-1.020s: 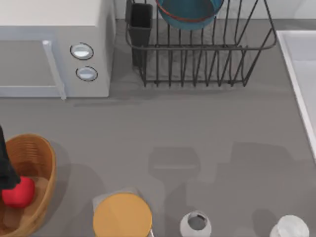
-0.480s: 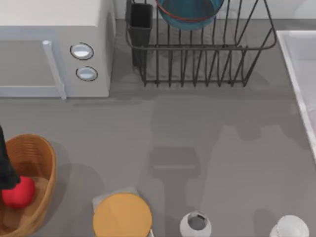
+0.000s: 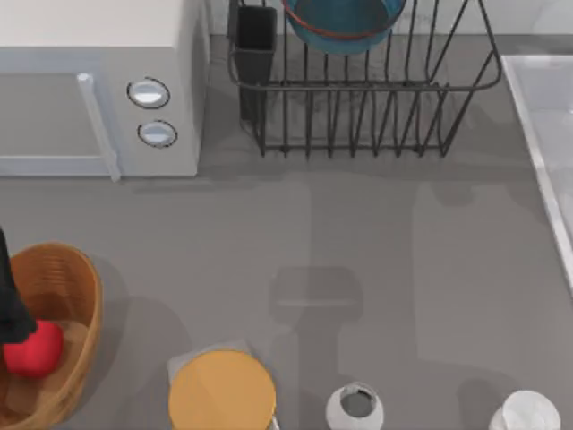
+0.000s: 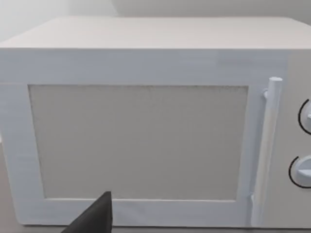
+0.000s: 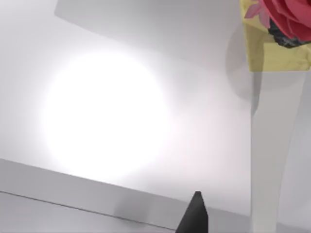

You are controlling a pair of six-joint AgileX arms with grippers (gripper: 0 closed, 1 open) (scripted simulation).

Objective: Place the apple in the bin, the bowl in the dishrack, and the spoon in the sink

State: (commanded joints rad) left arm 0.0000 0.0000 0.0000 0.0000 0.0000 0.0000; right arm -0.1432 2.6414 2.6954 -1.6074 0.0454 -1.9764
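Grey table (image 3: pixel 358 233); white microwave-like box (image 3: pixel 89 90); possibly pale wall (image 5: pixel 107 121).

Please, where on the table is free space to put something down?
The widest bare patch lies between the dishrack, the bin and the sink. The near edge is crowded: a yellow disc and two white cups.

White microwave-like box (image 3: pixel 98 85) at back left; yellow disc (image 3: pixel 221 391), two white cups (image 3: pixel 354 408) up front.

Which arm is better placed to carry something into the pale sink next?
Probably the right. The pale rectangular sink lies at the table's right edge, on the right arm's side. The left arm hangs at the far left edge, over the round woven wicker bin.
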